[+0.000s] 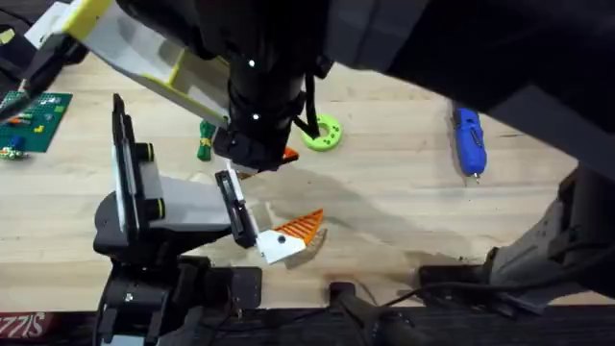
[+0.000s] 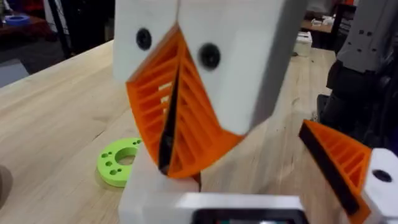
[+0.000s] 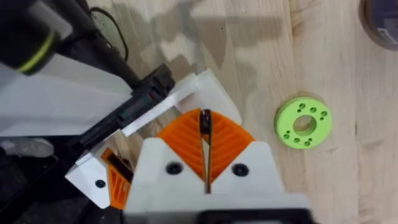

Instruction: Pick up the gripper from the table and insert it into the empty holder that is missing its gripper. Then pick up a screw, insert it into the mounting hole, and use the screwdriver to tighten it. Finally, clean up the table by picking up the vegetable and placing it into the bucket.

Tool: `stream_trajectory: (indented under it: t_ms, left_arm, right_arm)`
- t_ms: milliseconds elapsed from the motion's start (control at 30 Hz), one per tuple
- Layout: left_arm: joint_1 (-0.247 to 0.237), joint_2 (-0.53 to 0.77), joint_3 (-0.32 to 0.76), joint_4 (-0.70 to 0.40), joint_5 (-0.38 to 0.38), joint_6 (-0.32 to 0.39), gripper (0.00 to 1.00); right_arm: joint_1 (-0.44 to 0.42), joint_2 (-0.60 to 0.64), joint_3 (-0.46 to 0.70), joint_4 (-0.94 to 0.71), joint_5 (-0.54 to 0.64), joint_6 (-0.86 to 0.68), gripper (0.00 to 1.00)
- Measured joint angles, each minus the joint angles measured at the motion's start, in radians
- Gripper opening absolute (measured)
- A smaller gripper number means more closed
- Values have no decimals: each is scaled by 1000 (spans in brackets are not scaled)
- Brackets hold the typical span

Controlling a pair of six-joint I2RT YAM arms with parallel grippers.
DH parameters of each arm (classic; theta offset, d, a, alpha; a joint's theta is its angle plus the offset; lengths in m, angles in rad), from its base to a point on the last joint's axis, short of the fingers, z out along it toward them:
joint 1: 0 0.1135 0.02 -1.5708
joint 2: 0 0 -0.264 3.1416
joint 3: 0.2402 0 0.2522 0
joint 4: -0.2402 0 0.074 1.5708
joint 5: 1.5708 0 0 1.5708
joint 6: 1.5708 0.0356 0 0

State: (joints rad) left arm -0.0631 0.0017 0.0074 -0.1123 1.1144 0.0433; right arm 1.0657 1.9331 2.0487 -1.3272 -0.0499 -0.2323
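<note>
right pincer closed on a small dark screw, over holder | left pincer open, empty | gripper in holder, inserted | screwing, vegetable remain

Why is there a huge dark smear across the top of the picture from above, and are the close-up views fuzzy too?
Overhead: an arm rising close under the camera blurs dark, shadowing the table. Left wrist: its near orange fingers are soft, the green ring clearer. Right wrist: fairly sharp.
</note>
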Motion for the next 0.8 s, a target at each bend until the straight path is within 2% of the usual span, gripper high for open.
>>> stream_trajectory:
  t_ms: [133,200,233,333,367,433,800]
  left_arm:
    - [0,0,0,0,0,1,983]
    - [0,0,0,1,-2,0,983]
    - [0,0,0,1,-4,0,983]
    - [0,0,0,1,-2,0,983]
    - [0,0,0,0,0,2,983]
    - [0,0,0,0,0,2,983]
    - [0,0,0,0,0,2,983]
  right_arm:
    - [0,0,0,-5,-4,0,166]
    - [0,0,0,-6,-9,2,326]
    - [0,0,0,-7,-11,2,437]
    - [-1,0,0,-14,1,-4,878]
    - [-6,0,0,-15,5,-7,962]
    - [-14,0,0,-15,4,-7,992]
    - [-13,0,0,-15,4,0,996]
